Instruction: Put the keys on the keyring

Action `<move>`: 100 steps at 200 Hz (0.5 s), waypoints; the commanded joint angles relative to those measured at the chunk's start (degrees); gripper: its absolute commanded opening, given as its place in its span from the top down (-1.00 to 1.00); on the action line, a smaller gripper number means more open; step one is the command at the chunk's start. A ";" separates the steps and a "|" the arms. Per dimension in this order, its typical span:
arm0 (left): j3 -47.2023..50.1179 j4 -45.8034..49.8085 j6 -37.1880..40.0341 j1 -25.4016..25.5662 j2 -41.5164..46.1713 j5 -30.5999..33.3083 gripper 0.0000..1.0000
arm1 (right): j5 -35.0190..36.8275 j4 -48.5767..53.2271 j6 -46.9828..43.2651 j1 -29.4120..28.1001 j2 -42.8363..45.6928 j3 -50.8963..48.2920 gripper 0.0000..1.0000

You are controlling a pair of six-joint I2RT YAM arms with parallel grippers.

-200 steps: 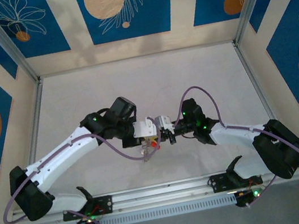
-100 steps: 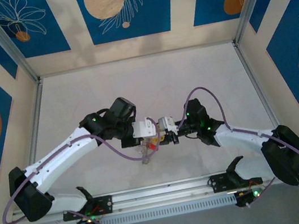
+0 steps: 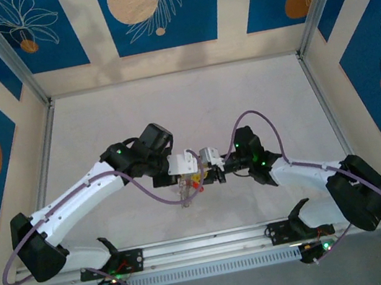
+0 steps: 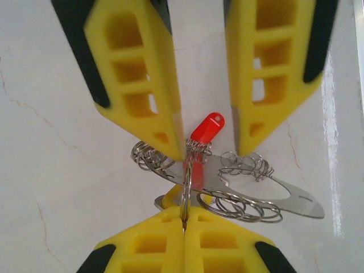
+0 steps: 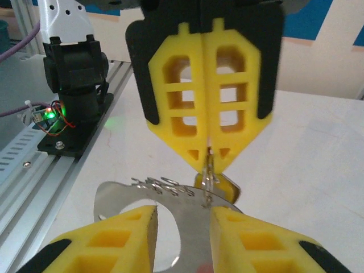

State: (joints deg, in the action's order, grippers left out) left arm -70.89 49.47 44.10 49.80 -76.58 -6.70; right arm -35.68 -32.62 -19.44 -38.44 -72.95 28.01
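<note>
Threading unfinished, apparently: left tool (image 4: pixel 185 215), closed, pinches the keyring (image 4: pixel 185 185); right tool (image 4: pixel 209 151), at 12 o'clock, gapes empty before the flat metal plate.

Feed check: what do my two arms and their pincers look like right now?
Both arms, left arm and right arm, have white links with black joint housings and small green lights. A purple cable loops along each. The left pincer and right pincer have bright yellow fingers with rectangular cut-out windows, tapering to tips, edged in black.
</note>
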 commanded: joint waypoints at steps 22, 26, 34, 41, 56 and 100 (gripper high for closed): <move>-2.01 1.06 0.37 0.49 0.02 -1.14 1.00 | 3.05 -3.49 2.36 -1.82 -2.04 1.44 0.48; -2.05 1.00 0.37 0.51 -0.06 -1.21 1.00 | 3.18 -3.69 2.48 -1.88 -2.12 1.51 0.50; -2.14 1.14 0.30 0.55 -0.07 -1.49 1.00 | 3.56 -4.01 2.73 -1.88 -2.29 1.63 0.51; -2.14 1.13 0.29 0.55 -0.12 -1.94 1.00 | 4.03 -4.34 2.90 -1.95 -2.45 1.67 0.51; -2.14 0.84 0.12 0.52 -0.09 -2.73 1.00 | 4.80 -4.80 2.98 -2.04 -2.68 1.71 0.51; -2.25 0.93 -0.41 0.56 -0.43 -3.63 1.00 | 5.28 -5.79 3.48 -2.26 -2.68 1.46 0.54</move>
State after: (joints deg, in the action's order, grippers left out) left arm -71.02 50.02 43.94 49.80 -76.60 -7.81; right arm -31.35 -36.27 -17.08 -40.14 -75.29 28.18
